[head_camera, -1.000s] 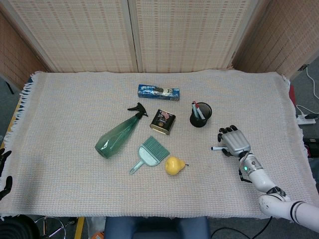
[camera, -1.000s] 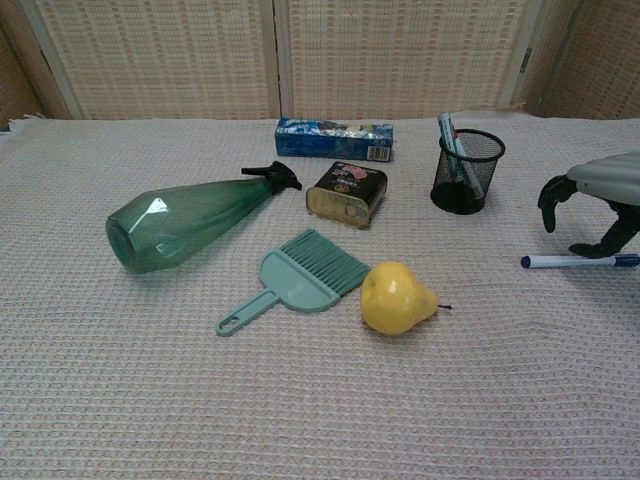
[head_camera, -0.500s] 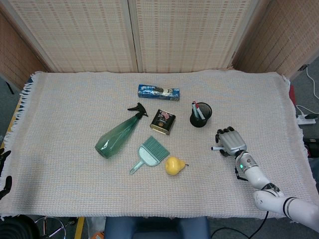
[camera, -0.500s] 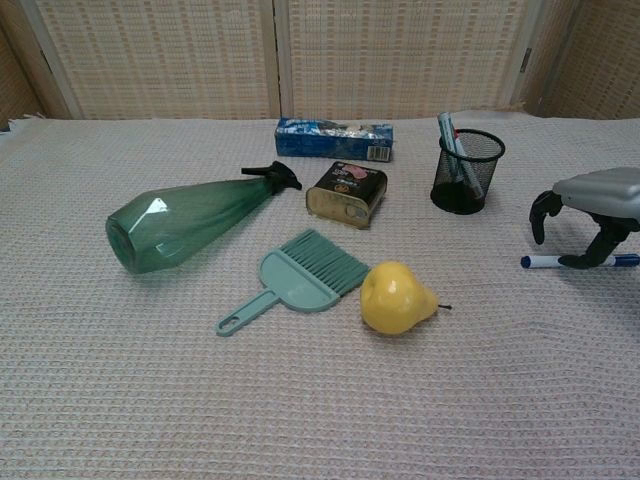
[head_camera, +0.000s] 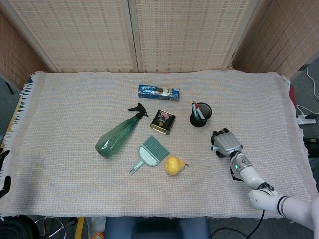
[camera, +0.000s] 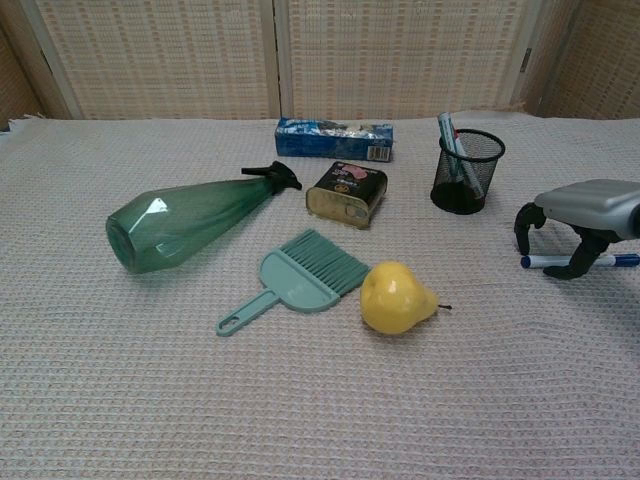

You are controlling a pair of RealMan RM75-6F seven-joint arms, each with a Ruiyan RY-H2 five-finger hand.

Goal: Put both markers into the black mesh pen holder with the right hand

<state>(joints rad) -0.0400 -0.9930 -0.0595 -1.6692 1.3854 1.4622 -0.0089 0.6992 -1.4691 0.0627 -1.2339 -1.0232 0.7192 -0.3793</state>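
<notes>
**One marker in, one marker left on the cloth**

**Done.** The black mesh pen holder (camera: 467,171) stands upright at about 1 o'clock from the middle of the table and already has pen-like shafts leaning in it. You can count at least one marker (camera: 451,142) as delivered, though the pictures are too small to tell exactly what the shafts are.

**Left.** The second marker (camera: 548,261), white with a blue cap, lies flat on the cloth at about 3 o'clock, dark blue end toward the centre, cap toward the right edge.

**Right hand.** Your right hand (camera: 578,214) arches directly over that marker, palm down, fingers curled toward the cloth on either side of the shaft. In the chest view the marker rests on the cloth under the hand, and a fingertip (camera: 560,271) is at or just beside it. Whether you have a grip yet cannot be told; judge it as not yet lifted.

**Left hand.** Only dark fingers show at the far left edge of the head view (head_camera: 4,174), off the cloth; their state cannot be told.

**Room to move.**
- The holder sits at about 11 o'clock from your hand, with bare cloth between, so the carry is short and unobstructed.
- The pear (camera: 396,297), brush (camera: 300,276), tin (camera: 346,192), green spray bottle (camera: 182,218) and blue box (camera: 333,138) all lie toward 9 o'clock, well apart from that path.
- The right table edge lies beyond your hand at 3 o'clock; watch that the capped end does not roll that way.
- The shafts in the holder lean toward 11 o'clock, so its near side is likely the freer entry.
</notes>
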